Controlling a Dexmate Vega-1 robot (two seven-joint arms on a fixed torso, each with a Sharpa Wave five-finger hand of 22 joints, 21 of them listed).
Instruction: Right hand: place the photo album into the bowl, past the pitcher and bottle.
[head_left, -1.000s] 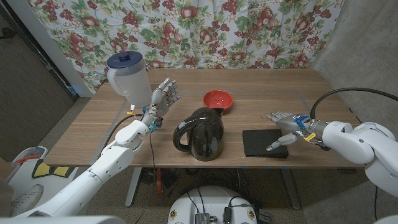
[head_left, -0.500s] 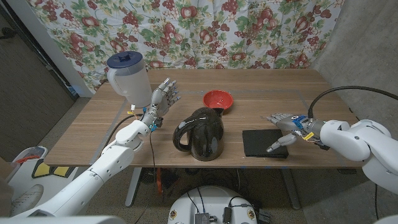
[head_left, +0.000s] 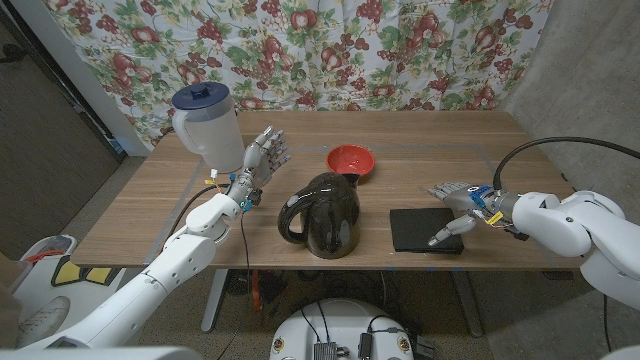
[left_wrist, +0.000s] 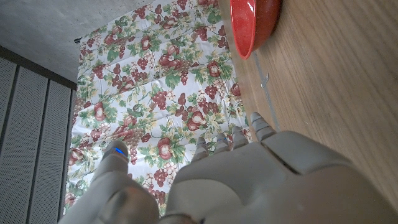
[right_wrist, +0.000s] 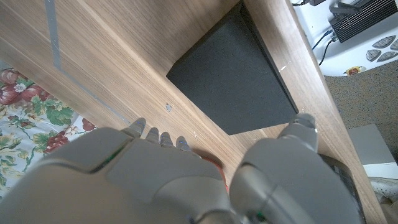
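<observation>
The photo album (head_left: 425, 229) is a flat black slab lying near the table's front edge, also seen from the right wrist (right_wrist: 233, 86). My right hand (head_left: 455, 204) hovers at the album's right end, fingers apart, thumb tip low over its corner, holding nothing. The red bowl (head_left: 350, 159) sits behind the black pitcher (head_left: 322, 214) at mid table; the left wrist view shows the bowl (left_wrist: 252, 25) too. A white bottle with a blue cap (head_left: 205, 120) stands at the back left. My left hand (head_left: 262, 160) is raised beside the bottle, fingers spread, empty.
The wooden table (head_left: 520, 155) has bare room to the right of the bowl and behind the album. A floral curtain (head_left: 330, 50) hangs behind the table. A black cable (head_left: 560, 148) arcs over my right forearm.
My right hand has stayed at the album's right end. The left arm, pitcher, bowl and album have not moved.
</observation>
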